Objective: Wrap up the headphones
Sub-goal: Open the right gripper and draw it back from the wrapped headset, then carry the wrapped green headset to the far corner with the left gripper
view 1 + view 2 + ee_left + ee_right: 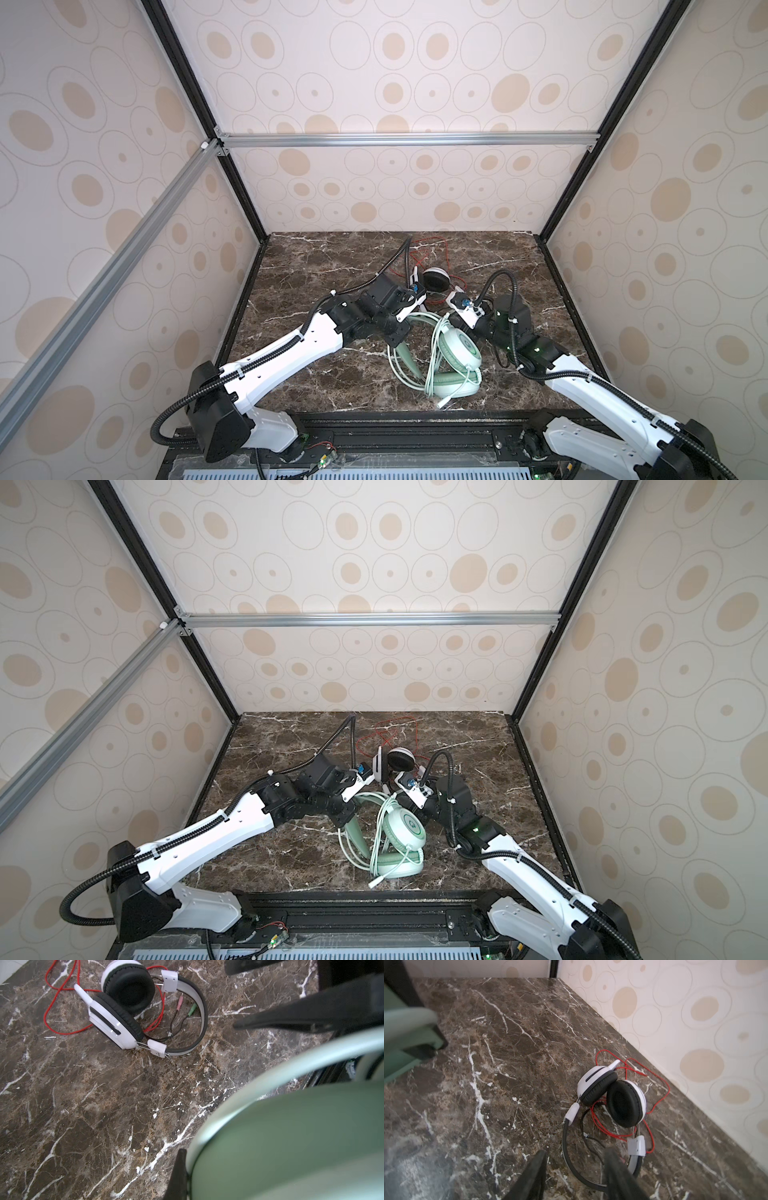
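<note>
Right tool (575,1152): jaws apart, nothing between them, poised well above the bench beside the raised mint-green headset. Left tool (395,337): clamped tight on the mint-green headset (459,347), by its headband. In both top views the mint set is held up off the bench (316,266) at 5 o'clock of centre. Its pale green cable (432,357) is looped round it, with the cable end (442,402) loose at 6. White set lies at 12 o'clock from it, and its red cable (45,1020) sprawls on toward 12. Reads as mint set mostly wound, red cable next. You'd do best to pinch the red cable close to its ear cup, not the band. Mind the green jack (192,1009) inside the band's arc. Hold your left clamp firm so the loops don't slip.
</note>
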Robot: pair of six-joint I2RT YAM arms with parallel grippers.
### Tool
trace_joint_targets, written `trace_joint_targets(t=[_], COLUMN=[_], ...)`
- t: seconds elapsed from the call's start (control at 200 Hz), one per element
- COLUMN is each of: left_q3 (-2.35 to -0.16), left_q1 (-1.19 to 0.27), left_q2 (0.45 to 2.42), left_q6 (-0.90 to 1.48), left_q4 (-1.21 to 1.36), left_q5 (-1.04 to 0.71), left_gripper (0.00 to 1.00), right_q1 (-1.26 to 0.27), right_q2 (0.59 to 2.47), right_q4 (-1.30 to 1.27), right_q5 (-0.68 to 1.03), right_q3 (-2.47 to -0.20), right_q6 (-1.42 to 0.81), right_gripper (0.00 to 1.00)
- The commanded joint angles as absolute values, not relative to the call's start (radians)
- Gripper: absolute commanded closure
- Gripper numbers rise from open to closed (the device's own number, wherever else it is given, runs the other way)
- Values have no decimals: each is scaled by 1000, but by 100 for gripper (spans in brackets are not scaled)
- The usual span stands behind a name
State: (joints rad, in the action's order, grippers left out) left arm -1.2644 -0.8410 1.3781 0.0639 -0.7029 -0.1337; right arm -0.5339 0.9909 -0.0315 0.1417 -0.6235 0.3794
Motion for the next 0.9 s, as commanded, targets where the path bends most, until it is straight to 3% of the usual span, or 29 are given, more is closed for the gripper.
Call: trace_joint_targets(t=[0.0,0.185,0.35,0.625,0.895], left_q3=[-1350,-1410,-1506,-1640,-1691], left_q1=[-808,-754,-715,-558,-348], left_q2=[1395,1467,1573,1785,1886], left_q6=[104,127,156,245,360], left_q4=[-653,-680,-713,-691,-590], left_q5=[-204,-220,-195,-203,-228], left_gripper=[100,100,100,100,100], right_q1=[-509,-436,-386,-380,-382], right_q2=[1016,1043,1044,1008,1053], right_q4=[-100,-108,-78,-356,-242], right_q5=[19,-166,-233,-63,-92], right_q3=[-601,-595,-587,-410,-449], right_q6=[259,-28,-194,-346,-384], right_gripper=[45,33,33,22,24])
